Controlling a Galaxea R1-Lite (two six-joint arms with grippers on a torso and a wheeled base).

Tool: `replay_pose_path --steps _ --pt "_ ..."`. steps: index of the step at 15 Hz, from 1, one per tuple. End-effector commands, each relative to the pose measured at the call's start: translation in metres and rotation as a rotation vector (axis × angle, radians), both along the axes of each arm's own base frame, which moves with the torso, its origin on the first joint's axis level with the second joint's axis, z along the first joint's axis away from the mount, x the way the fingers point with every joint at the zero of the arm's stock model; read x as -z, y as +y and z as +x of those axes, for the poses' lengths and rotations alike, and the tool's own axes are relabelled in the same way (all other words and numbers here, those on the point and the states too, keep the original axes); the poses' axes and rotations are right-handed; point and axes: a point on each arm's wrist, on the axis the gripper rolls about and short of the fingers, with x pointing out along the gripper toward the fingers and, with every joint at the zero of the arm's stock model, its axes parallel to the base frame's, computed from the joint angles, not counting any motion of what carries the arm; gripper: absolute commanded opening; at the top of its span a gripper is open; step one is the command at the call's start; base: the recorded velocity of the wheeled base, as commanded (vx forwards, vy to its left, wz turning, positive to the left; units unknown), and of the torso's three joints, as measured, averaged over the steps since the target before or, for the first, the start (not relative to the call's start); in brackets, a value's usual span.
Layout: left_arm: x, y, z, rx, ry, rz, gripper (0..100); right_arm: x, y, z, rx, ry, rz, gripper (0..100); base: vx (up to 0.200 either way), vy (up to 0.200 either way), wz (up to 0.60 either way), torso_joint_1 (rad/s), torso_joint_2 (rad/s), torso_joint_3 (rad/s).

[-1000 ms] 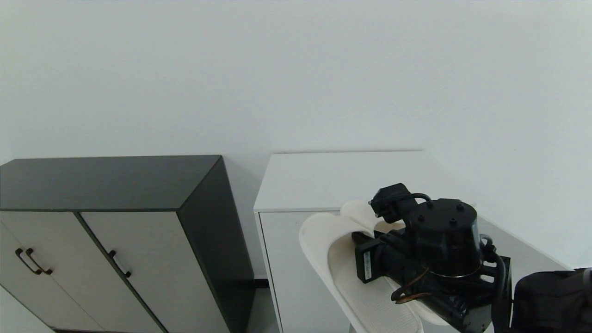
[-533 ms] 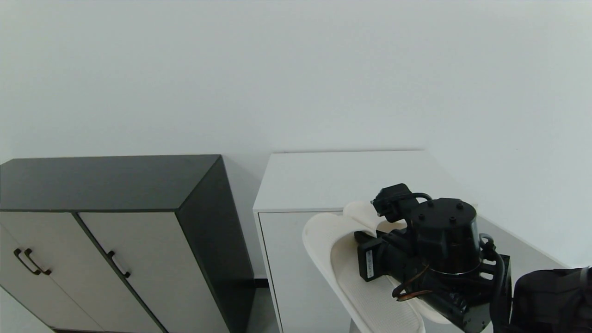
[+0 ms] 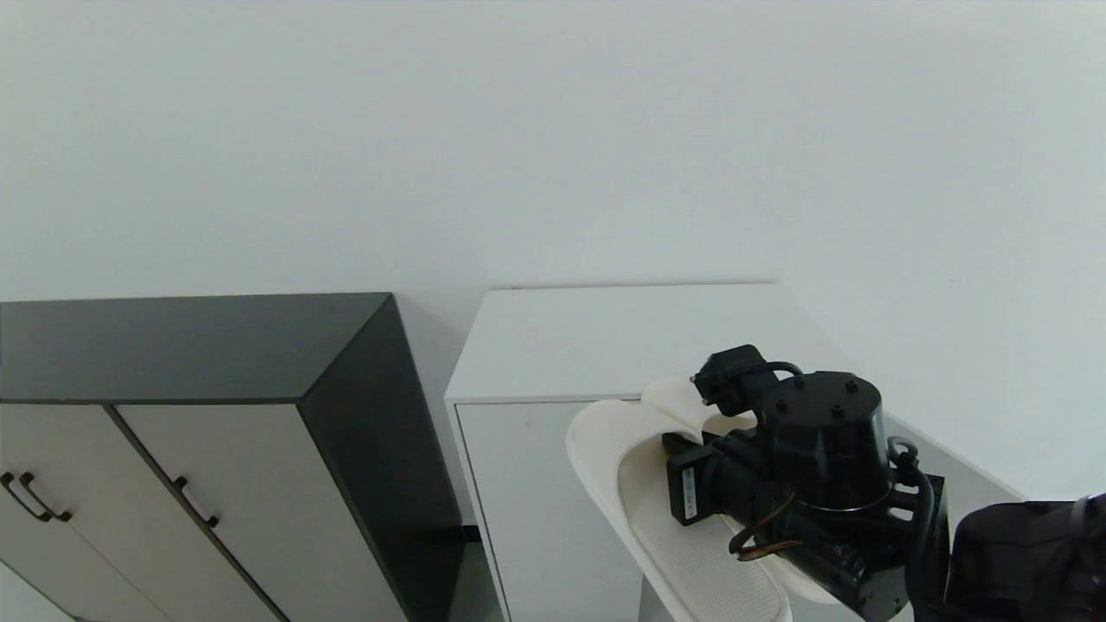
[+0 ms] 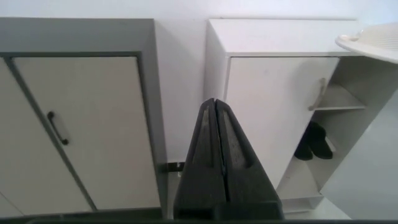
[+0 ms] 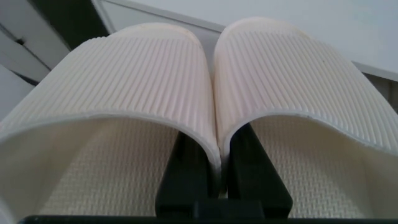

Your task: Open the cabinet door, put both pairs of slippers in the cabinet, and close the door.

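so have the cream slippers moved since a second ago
Yes. The slippers in the right gripper have shifted right against the left front corner of the white cabinet, though the camera swung too.

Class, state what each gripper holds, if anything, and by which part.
The right gripper holds the pair of white slippers, pinching their adjoining inner sides together under the straps. The left gripper is shut on nothing.

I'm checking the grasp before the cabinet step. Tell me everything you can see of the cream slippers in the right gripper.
The cream slippers are a pair of open-toed slides, seemingly soft foam, with ribbed straps and dimpled footbeds. They are held aloft side by side, tilted, in front of the white cabinet. The right gripper has its fingers under the straps, pinching their adjoining inner edges together; nothing else visibly touches them.
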Motion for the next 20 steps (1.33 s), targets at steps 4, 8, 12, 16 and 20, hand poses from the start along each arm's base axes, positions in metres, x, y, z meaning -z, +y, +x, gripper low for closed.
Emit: replay_pose_path --steps 4,8,12,16,20 --pt "-0.0002 0.0 0.0001 0.001 0.0 -0.001 0 0.0015 0.0006 -0.0003 -0.002 0.003 -0.003 0 0.0 -0.2 0.0 0.002 0.0 0.004" --pt "0.0 0.0 0.0001 -0.001 0.001 -0.001 0 0.0042 0.0009 0.0007 0.001 0.008 -0.011 0 0.0 -0.2 0.0 0.005 0.01 -0.001" --pt "-0.0002 0.0 0.0 -0.002 -0.002 -0.002 0 0.0042 0.0009 0.0007 0.003 0.009 -0.01 0 0.0 -0.05 0.0 0.002 0.0 0.001" --pt "-0.0002 0.0 0.0001 0.001 0.0 -0.002 0 0.006 0.0013 0.0009 0.001 0.013 -0.014 0 0.0 0.0 0.0 0.0 0.0 0.0" --pt "-0.0002 0.0001 0.0 0.0 -0.002 -0.002 0 0.0065 0.0013 0.0011 0.007 0.012 -0.018 0 0.0 0.0 0.0 0.0 0.0 0.0"
